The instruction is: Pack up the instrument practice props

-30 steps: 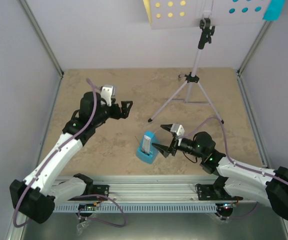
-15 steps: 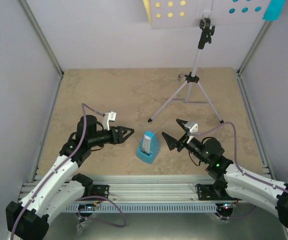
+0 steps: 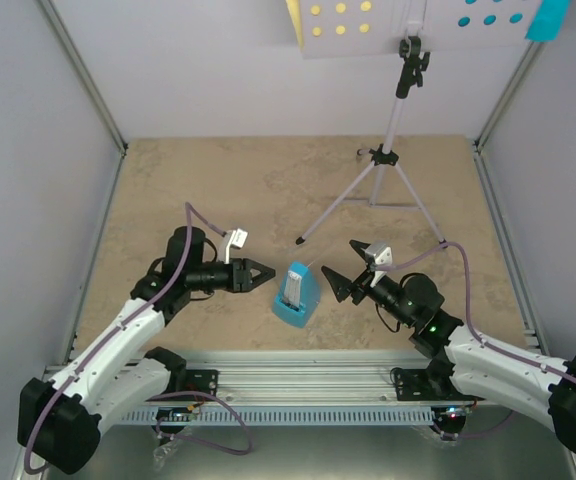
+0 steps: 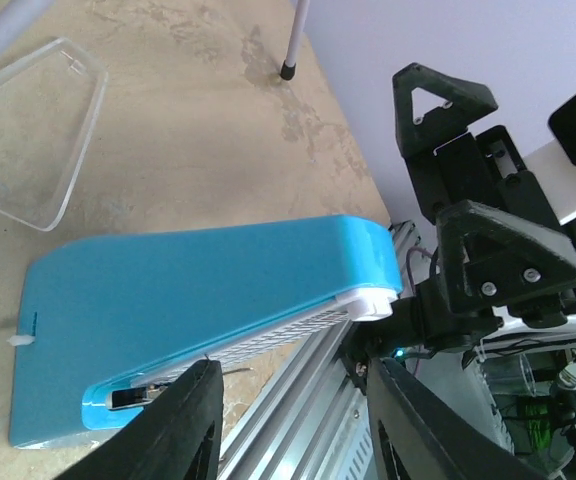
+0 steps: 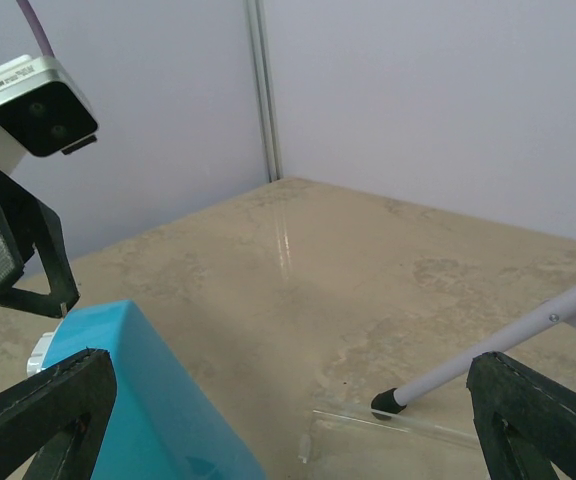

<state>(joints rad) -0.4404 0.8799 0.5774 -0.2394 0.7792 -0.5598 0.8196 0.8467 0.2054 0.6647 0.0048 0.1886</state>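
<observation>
My left arm low, gripper [image 3: 265, 275] spread, empty, just left of metronome [image 3: 296, 295] | my right arm low, gripper [image 3: 334, 285] wide, empty, just right of it | stand [image 3: 393, 150] upright behind it

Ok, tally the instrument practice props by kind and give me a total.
Pale lilac tripod music stand with round-holed desk: 1
Small blue pyramid metronome: 1
Music sheets: 2, the yellow music sheet and the cyan music sheet
Total: 4
</observation>
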